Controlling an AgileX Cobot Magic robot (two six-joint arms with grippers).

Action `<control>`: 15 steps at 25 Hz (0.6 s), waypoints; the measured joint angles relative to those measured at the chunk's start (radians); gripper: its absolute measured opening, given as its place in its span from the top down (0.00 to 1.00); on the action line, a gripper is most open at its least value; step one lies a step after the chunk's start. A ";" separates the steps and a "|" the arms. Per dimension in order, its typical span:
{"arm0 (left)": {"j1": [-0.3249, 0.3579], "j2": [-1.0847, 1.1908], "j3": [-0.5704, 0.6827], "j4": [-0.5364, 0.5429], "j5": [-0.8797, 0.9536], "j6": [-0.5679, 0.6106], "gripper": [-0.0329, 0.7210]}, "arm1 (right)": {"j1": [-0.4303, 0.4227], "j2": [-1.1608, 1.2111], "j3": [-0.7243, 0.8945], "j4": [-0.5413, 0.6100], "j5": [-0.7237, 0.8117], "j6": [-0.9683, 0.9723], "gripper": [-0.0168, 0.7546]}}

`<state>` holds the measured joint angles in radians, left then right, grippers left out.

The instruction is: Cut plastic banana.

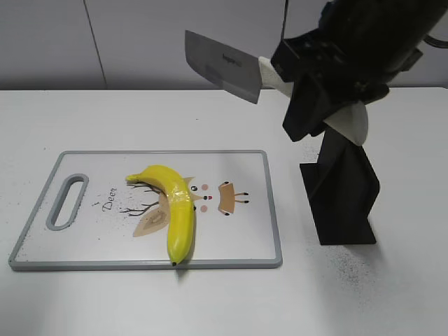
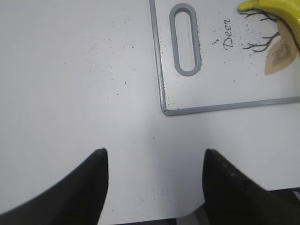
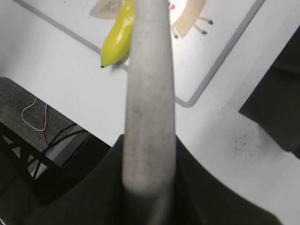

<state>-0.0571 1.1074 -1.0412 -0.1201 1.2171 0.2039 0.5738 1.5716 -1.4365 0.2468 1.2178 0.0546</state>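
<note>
The plastic banana [image 1: 175, 206] lies whole on the white cutting board [image 1: 238, 241], curved, its dark tip at the board's front edge. It also shows in the right wrist view [image 3: 117, 35] and at the top right of the left wrist view [image 2: 276, 9]. My right gripper [image 1: 308, 94] is shut on the pale handle of a knife [image 1: 224, 66], whose grey blade is held high in the air above and behind the board's right end. In the right wrist view the knife handle [image 3: 149, 93] fills the middle. My left gripper [image 2: 154, 161] is open and empty over bare table, left of the board.
A black knife stand [image 1: 343, 192] stands on the table right of the board. The board [image 2: 225, 75] has a grey rim, a handle slot [image 1: 66, 203] at its left end and a deer drawing. The table's front edge shows in both wrist views.
</note>
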 joint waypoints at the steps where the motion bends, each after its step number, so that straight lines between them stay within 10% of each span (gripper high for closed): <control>1: 0.000 -0.047 0.021 0.000 0.001 -0.002 0.17 | 0.000 -0.027 0.026 -0.001 -0.011 0.003 0.76; 15: 0.000 -0.671 0.387 -0.004 0.004 -0.015 0.18 | 0.000 -0.309 0.299 -0.053 -0.165 0.117 0.76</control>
<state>-0.0571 0.4365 -0.6545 -0.1242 1.2215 0.1889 0.5738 1.2626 -1.1371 0.1935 1.0530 0.1719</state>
